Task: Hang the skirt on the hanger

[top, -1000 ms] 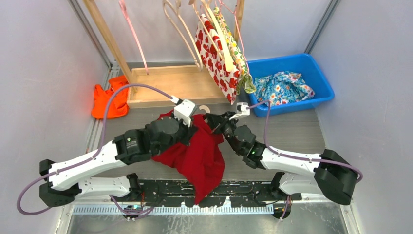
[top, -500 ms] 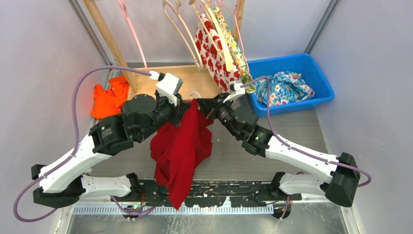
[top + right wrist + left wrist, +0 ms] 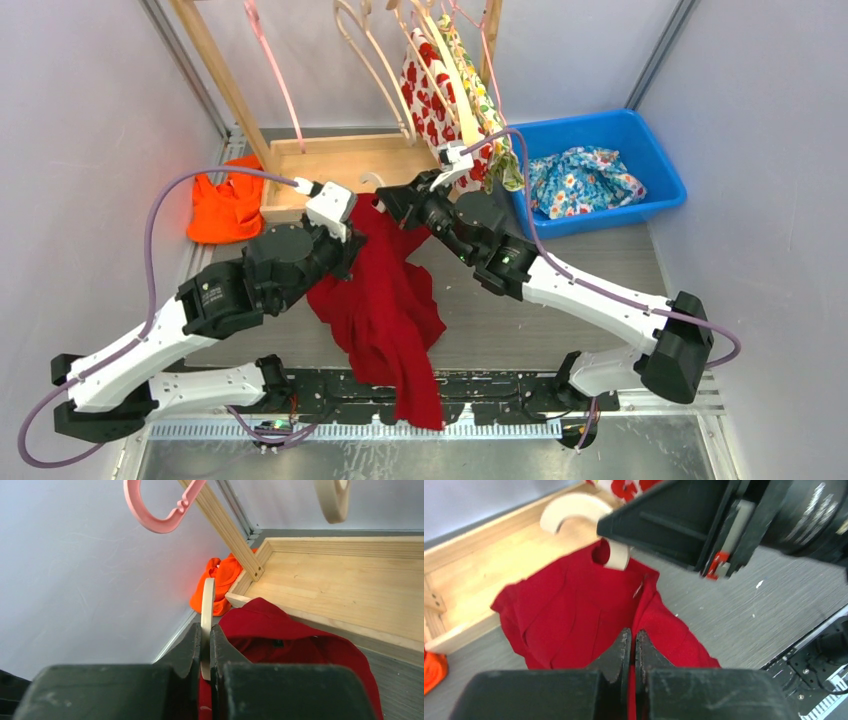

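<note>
The red skirt (image 3: 385,300) hangs in the air between the arms, draped on a cream wooden hanger (image 3: 373,182) whose hook sticks out above it. My right gripper (image 3: 392,205) is shut on the hanger (image 3: 207,607), with the skirt (image 3: 300,645) below it. My left gripper (image 3: 352,232) is shut on a fold of the skirt (image 3: 574,615). The left wrist view shows the hanger hook (image 3: 574,510) rising out of the cloth under the right gripper's body.
A wooden rack (image 3: 340,170) at the back holds a pink hanger (image 3: 270,60), empty cream hangers (image 3: 375,60) and a strawberry-print garment (image 3: 445,110). An orange cloth (image 3: 225,205) lies at the left. A blue bin (image 3: 640,150) with floral cloth stands at the right.
Both grippers have moved back and to the left toward the rack with the skirt and hanger. The skirt's hanging tail has swung to the right.
</note>
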Controlling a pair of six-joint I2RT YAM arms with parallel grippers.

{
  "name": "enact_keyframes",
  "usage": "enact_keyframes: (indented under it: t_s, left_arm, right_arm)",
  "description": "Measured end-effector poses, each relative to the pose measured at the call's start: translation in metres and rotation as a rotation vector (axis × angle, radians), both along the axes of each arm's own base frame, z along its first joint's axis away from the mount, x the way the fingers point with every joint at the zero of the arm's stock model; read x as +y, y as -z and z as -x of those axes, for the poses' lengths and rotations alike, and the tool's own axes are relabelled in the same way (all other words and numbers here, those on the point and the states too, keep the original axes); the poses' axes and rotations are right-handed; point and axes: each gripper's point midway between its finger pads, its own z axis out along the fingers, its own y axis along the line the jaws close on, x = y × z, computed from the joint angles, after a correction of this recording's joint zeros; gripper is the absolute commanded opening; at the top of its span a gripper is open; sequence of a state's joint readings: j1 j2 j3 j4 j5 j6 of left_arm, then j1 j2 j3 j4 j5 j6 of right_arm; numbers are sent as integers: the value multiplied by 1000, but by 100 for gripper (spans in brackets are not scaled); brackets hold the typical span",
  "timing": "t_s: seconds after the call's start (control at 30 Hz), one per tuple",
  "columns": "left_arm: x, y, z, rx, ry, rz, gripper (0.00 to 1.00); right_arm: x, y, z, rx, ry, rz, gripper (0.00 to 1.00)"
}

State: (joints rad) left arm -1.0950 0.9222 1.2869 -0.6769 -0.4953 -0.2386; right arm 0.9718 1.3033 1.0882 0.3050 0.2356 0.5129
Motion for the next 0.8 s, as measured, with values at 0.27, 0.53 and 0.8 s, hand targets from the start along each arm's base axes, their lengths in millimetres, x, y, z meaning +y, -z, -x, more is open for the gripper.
enact_keyframes:
  t_s: [0.27,0.53,0.8]
  left_arm:
    - [19,22,-9,-13,-114,-4,0]
    - [34,40,-26,-83,-257,24,0]
    - [55,76,-26,-94,-342,56,0]
  right_arm:
    - [11,-13,-11,-18,-61,-3,1]
    - [5,-17,-20,-24,-82,2,1]
    - [-5,-2,-16,25,-130,72,1]
